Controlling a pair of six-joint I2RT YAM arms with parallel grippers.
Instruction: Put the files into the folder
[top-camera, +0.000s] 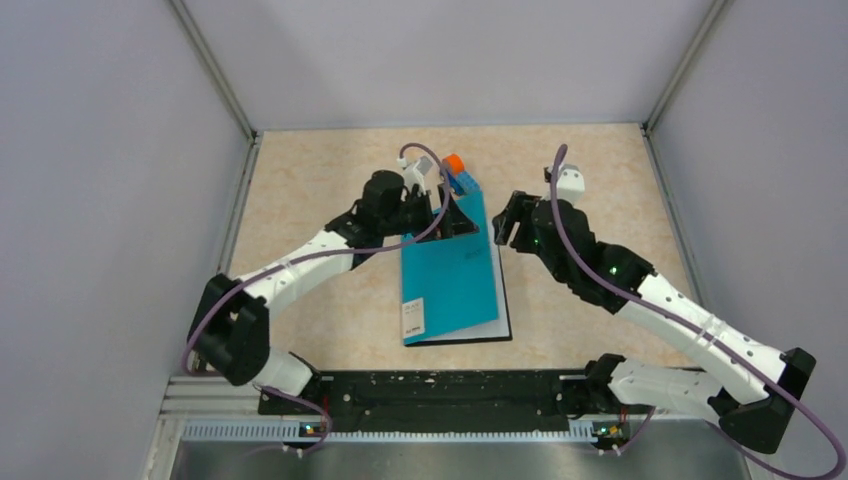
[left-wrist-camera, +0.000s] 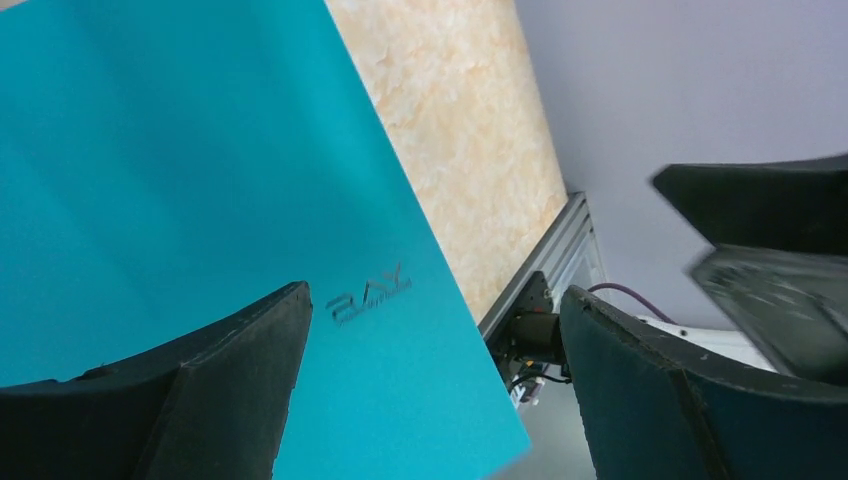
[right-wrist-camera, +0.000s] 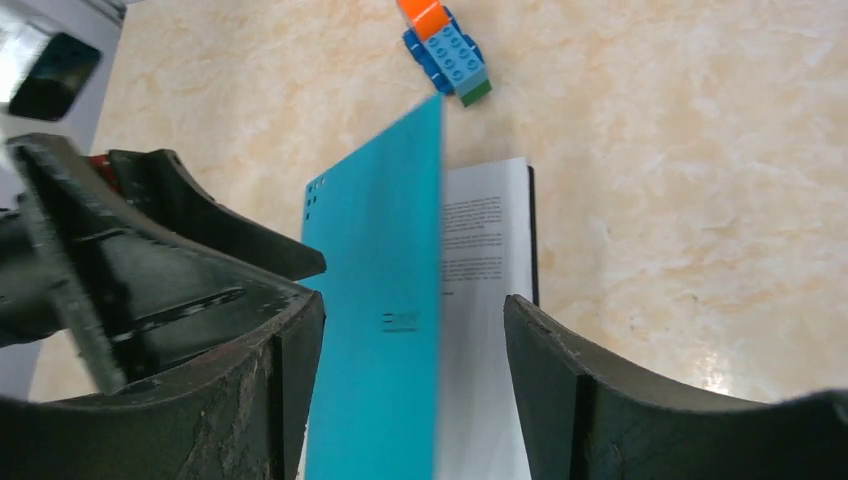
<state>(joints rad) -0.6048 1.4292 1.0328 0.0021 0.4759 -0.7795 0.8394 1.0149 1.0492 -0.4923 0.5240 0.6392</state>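
Observation:
The folder lies mid-table, its teal cover with a small white label over the files. These white sheets show only as a strip along the folder's right and near edges. In the right wrist view the cover stands tilted with a blurred edge above the printed sheet. My left gripper is open at the folder's far end, and the cover fills its view behind the fingers. My right gripper is open and empty beside the folder's far right corner, with both jaws apart.
A small blue-and-orange toy truck sits just beyond the folder's far end and also shows in the right wrist view. Grey walls enclose the table on three sides. A black rail runs along the near edge.

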